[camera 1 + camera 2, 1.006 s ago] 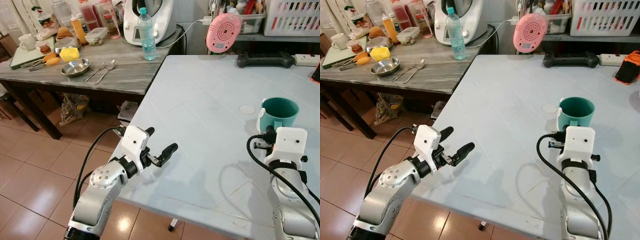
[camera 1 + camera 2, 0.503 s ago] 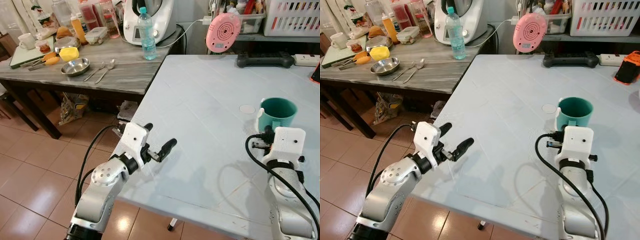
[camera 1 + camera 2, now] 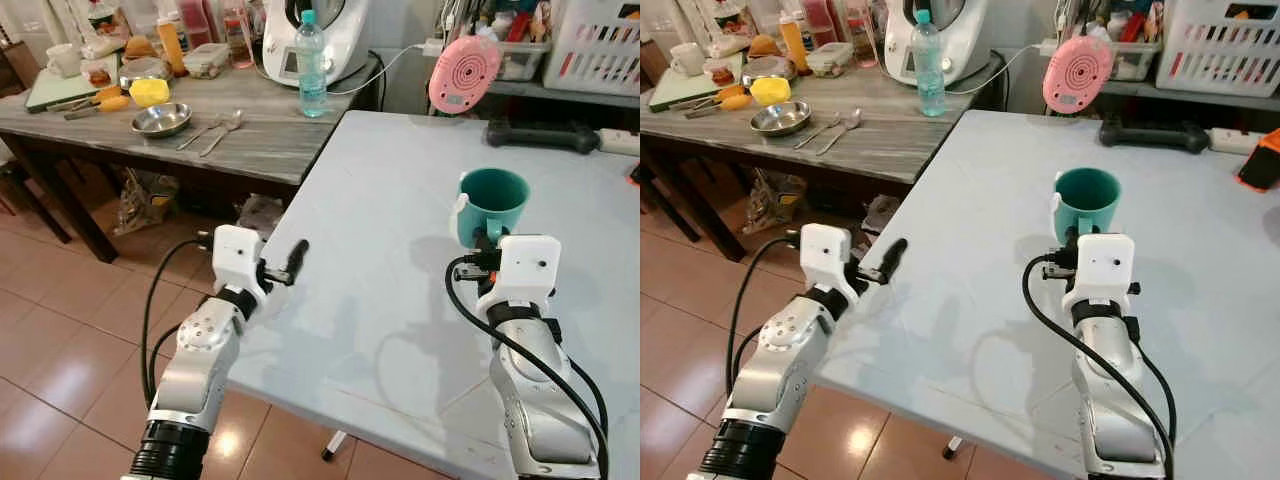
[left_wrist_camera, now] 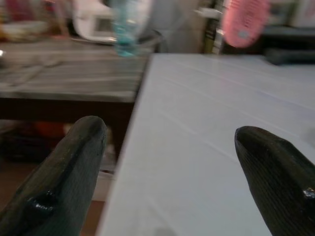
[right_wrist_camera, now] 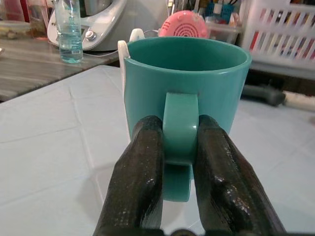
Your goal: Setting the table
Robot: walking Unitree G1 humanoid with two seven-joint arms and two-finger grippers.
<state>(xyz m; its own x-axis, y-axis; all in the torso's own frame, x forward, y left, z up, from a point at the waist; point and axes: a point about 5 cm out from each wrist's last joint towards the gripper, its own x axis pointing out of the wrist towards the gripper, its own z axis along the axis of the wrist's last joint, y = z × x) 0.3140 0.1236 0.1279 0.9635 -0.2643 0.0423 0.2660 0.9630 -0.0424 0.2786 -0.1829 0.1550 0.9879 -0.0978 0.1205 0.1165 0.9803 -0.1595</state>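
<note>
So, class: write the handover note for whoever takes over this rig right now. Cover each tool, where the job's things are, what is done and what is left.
Right tool: shut on the handle of the teal mug, over the pale blue table.
Left tool: open, holding nothing, at the table's near left edge.
On the side counter: steel bowl and spoons.
Done: mug gripped.
Left: set the mug at a place; it is already lifted. Bowl and spoons probably follow.

teal mug [image 5: 183, 98] lifted, left gripper [image 4: 172, 142] retracted
</note>
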